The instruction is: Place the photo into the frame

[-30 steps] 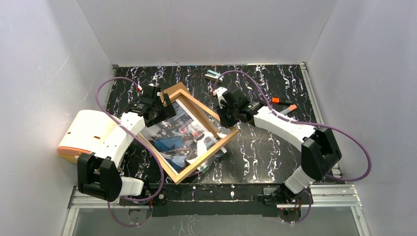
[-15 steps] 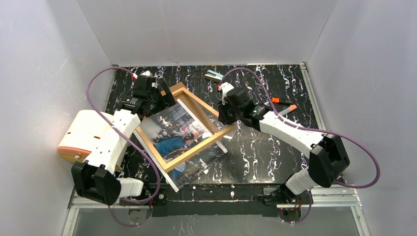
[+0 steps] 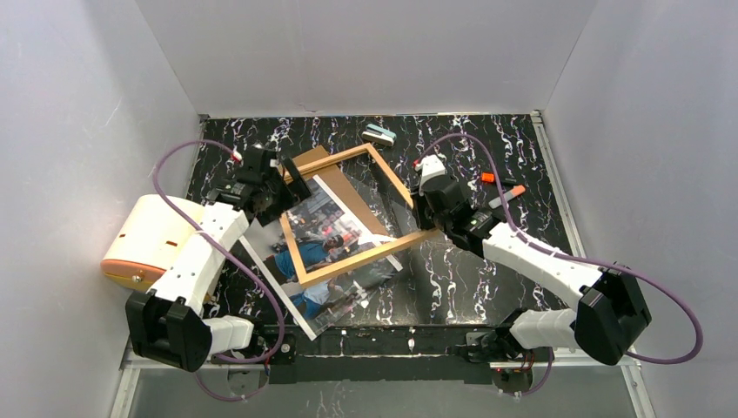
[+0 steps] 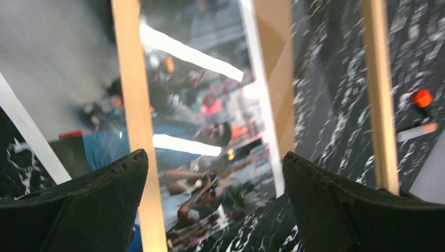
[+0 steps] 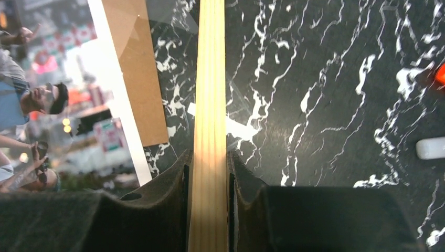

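Two arms in play. Right gripper (image 5: 210,157) is pinched tight on the frame (image 3: 365,258) rail off the photo's (image 3: 339,287) right edge, likely to steer the frame square over the print. Left gripper (image 4: 215,157) hovers over the photo's far-left corner, jaws wide, holding nothing. Photo lies flat, partly under the frame. Versus 1 s ago, the frame has swung right, uncovering the photo's near edge.

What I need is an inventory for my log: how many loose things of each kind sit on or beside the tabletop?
Frame: 1
Photo: 1
Brown backing board: 1
Orange-tipped markers: 2
Small teal-and-white item: 1
White-and-orange rounded object: 1
Clear sheet: 1
Total: 8
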